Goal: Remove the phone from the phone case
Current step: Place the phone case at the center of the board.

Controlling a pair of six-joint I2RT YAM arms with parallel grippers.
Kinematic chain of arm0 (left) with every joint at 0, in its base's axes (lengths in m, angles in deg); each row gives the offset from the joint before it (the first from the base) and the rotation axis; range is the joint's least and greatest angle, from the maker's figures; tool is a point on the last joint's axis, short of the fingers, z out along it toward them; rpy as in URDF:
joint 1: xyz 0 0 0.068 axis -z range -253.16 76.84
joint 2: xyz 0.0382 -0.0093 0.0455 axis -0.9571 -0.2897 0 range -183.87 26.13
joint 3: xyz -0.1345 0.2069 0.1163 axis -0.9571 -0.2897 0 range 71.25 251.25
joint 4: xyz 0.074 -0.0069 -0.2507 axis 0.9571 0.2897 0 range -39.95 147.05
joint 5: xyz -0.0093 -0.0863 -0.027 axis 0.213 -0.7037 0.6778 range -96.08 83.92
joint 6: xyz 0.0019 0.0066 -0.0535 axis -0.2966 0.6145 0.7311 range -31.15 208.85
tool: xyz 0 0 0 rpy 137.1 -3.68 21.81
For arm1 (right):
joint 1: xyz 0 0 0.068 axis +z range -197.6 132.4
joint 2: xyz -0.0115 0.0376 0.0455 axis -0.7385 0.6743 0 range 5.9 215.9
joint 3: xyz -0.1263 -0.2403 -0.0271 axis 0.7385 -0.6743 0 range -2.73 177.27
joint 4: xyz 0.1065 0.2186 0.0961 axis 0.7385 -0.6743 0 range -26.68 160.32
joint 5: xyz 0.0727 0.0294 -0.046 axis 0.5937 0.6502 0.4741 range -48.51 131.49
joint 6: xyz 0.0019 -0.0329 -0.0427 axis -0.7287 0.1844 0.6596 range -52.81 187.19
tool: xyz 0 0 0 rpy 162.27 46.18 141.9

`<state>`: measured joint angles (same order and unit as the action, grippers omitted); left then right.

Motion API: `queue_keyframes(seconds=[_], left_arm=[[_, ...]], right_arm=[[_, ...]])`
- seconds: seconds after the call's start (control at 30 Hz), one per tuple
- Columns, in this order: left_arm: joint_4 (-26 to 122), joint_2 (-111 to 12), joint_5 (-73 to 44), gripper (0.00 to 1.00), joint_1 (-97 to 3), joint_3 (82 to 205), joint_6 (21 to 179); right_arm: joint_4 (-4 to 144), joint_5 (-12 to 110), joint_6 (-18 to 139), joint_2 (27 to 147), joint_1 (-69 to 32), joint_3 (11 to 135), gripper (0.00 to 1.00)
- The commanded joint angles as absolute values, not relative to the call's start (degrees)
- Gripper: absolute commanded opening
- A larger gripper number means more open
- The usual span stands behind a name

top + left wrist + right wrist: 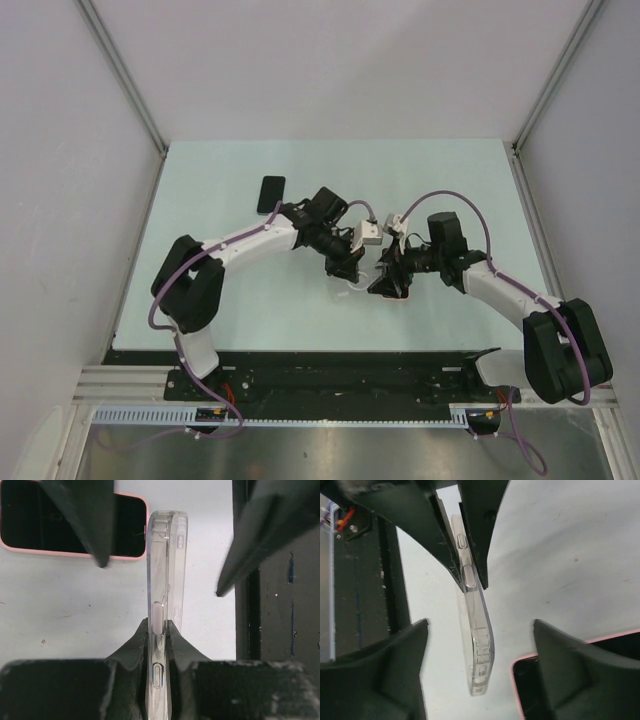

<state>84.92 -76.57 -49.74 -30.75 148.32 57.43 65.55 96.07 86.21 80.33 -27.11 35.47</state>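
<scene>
One clear rounded case (165, 570), pink-rimmed phone (22, 525)

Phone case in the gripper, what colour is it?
The phone case is clear, see-through plastic. The left wrist view shows it best.

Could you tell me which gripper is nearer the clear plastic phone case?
Left: left gripper clamps the clear plastic phone case; right gripper stands open around it, untouching.
</scene>
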Motion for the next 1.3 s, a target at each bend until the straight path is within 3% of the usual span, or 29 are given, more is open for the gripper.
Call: queue_keyframes(seconds=[0.0,0.27,0.57,0.87,1.27], left_arm=[[85.12,-78.19,-50.28,0.00,-31.41,151.93,59.66],[78.46,-79.78,-46.60,0.00,-36.15,154.83,68.44],[66.67,-85.57,-38.42,0.00,-45.73,158.87,91.08],[64.99,-96.29,-32.98,0.00,-54.52,169.67,110.26],[64.99,-101.05,-24.27,0.00,-57.34,173.20,119.08]], right_arm=[[72.34,96.50,81.62,78.06,-30.02,35.42,1.00],[77.79,94.84,75.54,76.30,-35.56,35.42,1.00],[79.81,90.80,73.51,76.38,-37.40,35.33,1.00],[79.90,90.44,73.69,77.00,-37.67,35.42,1.00],[79.20,90.53,75.27,77.70,-37.41,35.42,1.00]])
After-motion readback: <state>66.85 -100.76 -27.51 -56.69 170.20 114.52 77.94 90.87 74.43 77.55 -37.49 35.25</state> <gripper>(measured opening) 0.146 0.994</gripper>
